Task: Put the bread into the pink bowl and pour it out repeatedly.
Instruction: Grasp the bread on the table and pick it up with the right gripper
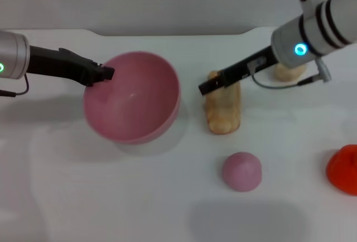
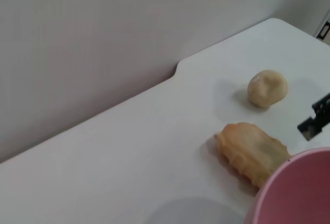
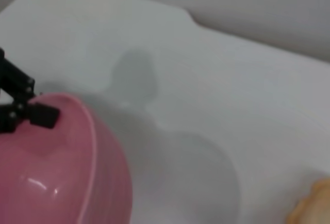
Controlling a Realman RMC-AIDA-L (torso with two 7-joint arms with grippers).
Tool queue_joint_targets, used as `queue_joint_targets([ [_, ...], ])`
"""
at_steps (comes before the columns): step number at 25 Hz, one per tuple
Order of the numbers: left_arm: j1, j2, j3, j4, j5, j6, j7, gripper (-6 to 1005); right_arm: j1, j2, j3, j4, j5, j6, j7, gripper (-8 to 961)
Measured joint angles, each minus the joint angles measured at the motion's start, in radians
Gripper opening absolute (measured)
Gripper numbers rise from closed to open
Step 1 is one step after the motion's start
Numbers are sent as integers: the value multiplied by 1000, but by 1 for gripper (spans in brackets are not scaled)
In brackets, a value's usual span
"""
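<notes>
The pink bowl (image 1: 134,97) is held tipped above the white table, its opening facing up and toward the right, and it is empty. My left gripper (image 1: 103,74) is shut on its left rim, as the right wrist view confirms for the left gripper (image 3: 20,108) and the pink bowl (image 3: 56,177). The bread (image 1: 224,111) lies flat on the table just right of the bowl, plain tan face up. My right gripper (image 1: 209,86) hovers at the loaf's far left end, close to but not touching it. In the left wrist view the bread (image 2: 252,152) lies beside the pink bowl (image 2: 296,193).
A small beige lump (image 1: 288,72) sits behind the bread, under the right arm. Nearer the front lies a pink dome-shaped bun (image 1: 242,171). A red object (image 1: 343,169) is at the right edge. A wall borders the table at the back.
</notes>
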Motion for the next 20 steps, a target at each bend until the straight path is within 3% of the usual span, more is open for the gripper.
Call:
queue_joint_targets([
  [20,16,-16,1,-5,3,3,20,59,-72,6,-7,120,65,-95,-29,664],
])
